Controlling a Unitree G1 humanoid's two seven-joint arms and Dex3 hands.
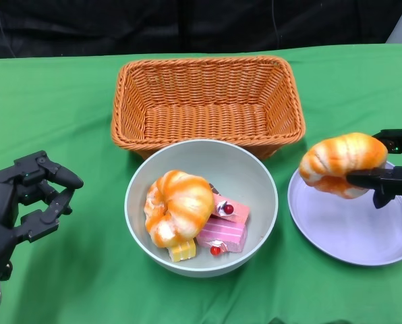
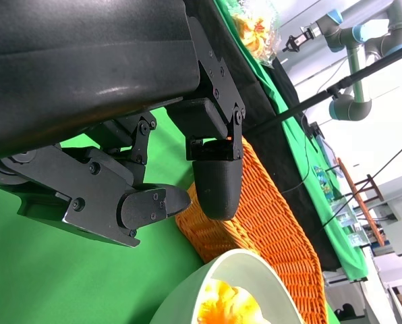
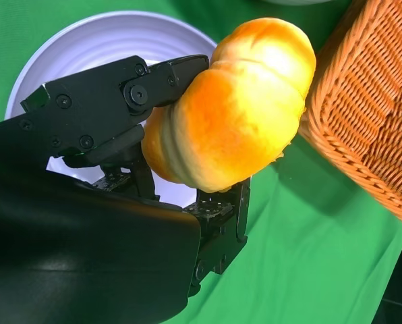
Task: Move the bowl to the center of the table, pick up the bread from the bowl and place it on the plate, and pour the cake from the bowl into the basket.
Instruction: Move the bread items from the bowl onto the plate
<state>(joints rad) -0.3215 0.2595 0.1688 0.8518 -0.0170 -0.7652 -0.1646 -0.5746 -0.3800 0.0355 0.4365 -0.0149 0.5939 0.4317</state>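
Observation:
A pale green bowl (image 1: 255,172) stands in the middle of the table, in front of the wicker basket (image 1: 208,101). It holds an orange bread roll (image 1: 177,206), pink cake slices (image 1: 224,226) and a yellow piece. My right hand (image 1: 390,172) grips a second bread roll (image 1: 341,164) above the left rim of the lavender plate (image 1: 349,226). In the right wrist view that roll (image 3: 235,111) sits between the black fingers (image 3: 140,91) over the plate (image 3: 100,44). My left hand (image 1: 25,199) hovers at the left of the bowl, fingers nearly closed, holding nothing.
The basket (image 3: 373,108) is empty and lies close behind the bowl (image 2: 255,266) and to the left of the plate. Green cloth covers the table. A robot arm on a stand (image 2: 363,47) shows in the background of the left wrist view.

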